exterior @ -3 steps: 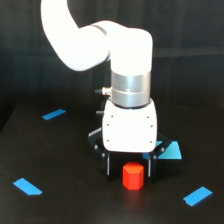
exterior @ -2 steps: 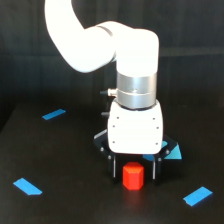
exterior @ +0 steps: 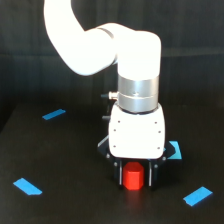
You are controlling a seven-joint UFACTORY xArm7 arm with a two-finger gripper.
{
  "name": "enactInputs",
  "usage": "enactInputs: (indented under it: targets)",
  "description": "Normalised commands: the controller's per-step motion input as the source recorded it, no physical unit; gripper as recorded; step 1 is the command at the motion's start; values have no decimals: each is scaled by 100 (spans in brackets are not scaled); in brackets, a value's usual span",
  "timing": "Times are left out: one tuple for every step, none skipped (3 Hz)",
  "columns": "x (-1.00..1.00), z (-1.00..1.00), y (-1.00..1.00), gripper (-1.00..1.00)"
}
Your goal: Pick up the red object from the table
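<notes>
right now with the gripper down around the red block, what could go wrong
The red object sits between the gripper fingers, which look open. If they close off-centre, the block could twist or pop out. The fingertips reach almost to the table, so descending further risks scraping it.

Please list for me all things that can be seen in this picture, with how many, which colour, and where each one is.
small red hexagonal block: one, red, on the table at lower centre, between the two fingers of the hand.
flat blue pieces: four, blue, lying on the table; one at upper left, one at lower left, one at lower right, one partly hidden behind the hand on the exterior view's right.
matte black table: one, black, fills the lower half of the view.
white robot arm: one, white with a silver ring, coming down from the top.
hand: one, white body with black fingers, lowered around the block; whether the fingers touch it cannot be told.
</notes>
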Motion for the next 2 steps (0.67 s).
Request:
enactInputs:
  targets:
    - [18, 13, -20, -100]
    - [-35, 68, -33, -99]
